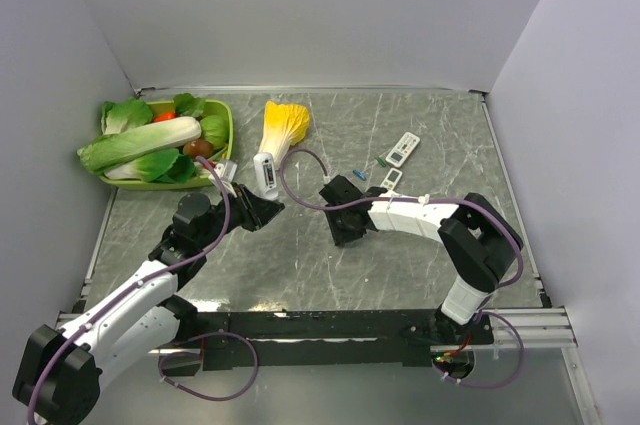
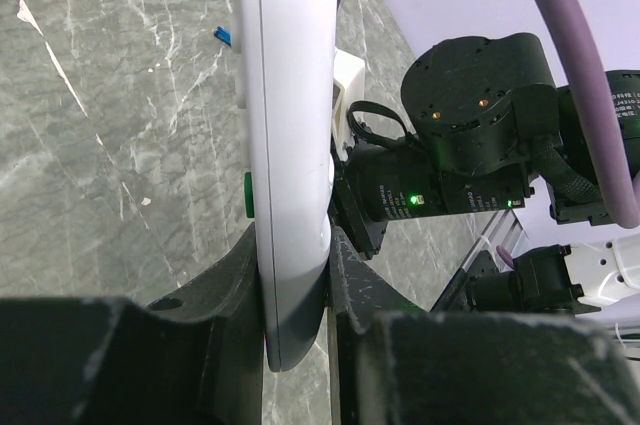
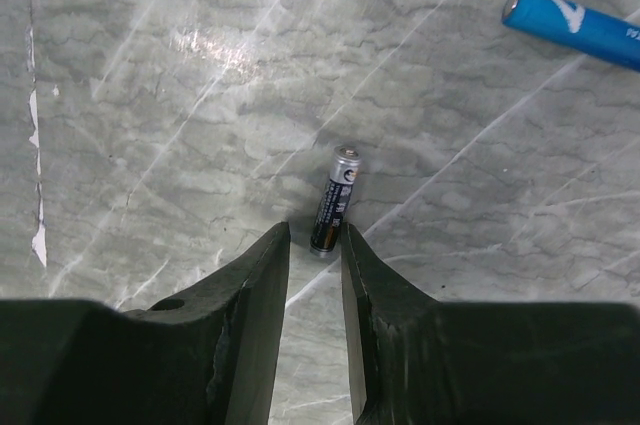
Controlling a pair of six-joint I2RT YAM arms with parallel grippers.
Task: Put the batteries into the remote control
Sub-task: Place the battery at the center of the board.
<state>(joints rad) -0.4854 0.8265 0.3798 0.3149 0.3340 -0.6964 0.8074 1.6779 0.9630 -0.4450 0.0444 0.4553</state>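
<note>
My left gripper (image 2: 295, 285) is shut on a white remote control (image 2: 290, 145), gripped edge-on at its lower end and held above the table; from above the remote (image 1: 266, 174) points away from me. My right gripper (image 3: 314, 233) stands open just above the table. A dark battery (image 3: 333, 207) lies flat there, its near end level with the fingertips and apart from both. A blue battery (image 3: 575, 23) lies further off to the right. Small blue (image 1: 360, 172) and green (image 1: 375, 163) batteries rest on the table beyond the right gripper.
A green basket (image 1: 228, 123) of vegetables sits at the back left, with a yellow-leafed vegetable (image 1: 285, 123) beside it. A second white remote (image 1: 402, 149) and a third one with a display lie at the back right. The right arm's wrist (image 2: 470, 145) is close beside the held remote.
</note>
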